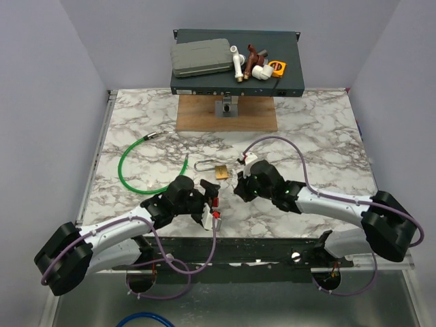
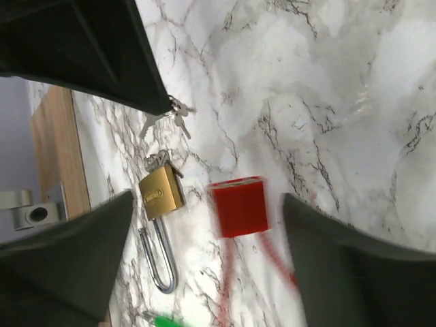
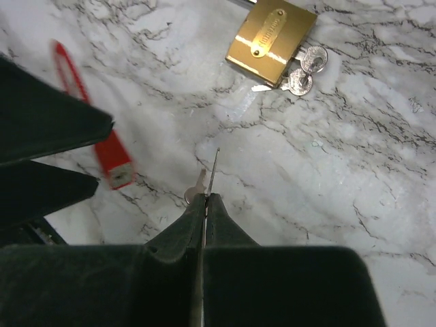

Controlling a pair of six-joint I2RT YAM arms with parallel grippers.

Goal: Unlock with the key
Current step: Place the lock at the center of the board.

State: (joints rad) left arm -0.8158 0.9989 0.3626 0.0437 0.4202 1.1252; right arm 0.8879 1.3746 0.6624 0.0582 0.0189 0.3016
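Padlock (image 1: 221,171): brass, lying flat on the table (image 1: 306,136), shackle pointing left, just ahead of both arms' fingers.
Loose keys (image 3: 303,69): touching the padlock's base.
Right fingers (image 3: 178,235): pressed together, pinching a key (image 3: 198,184) at their tips, near the padlock but apart from it.
Left fingers (image 2: 75,259): spread wide, gripping nothing.
Red block (image 2: 237,206): blurred, seen between the left fingers, touching neither.

I see the brass padlock (image 3: 270,41) lying flat on the marble, its long silver shackle (image 2: 159,262) stretched out from the body, two small silver keys (image 3: 303,71) at its base, a spare key (image 3: 199,185) pinched at the tip of the right gripper (image 3: 206,197), near the lock but apart from it.
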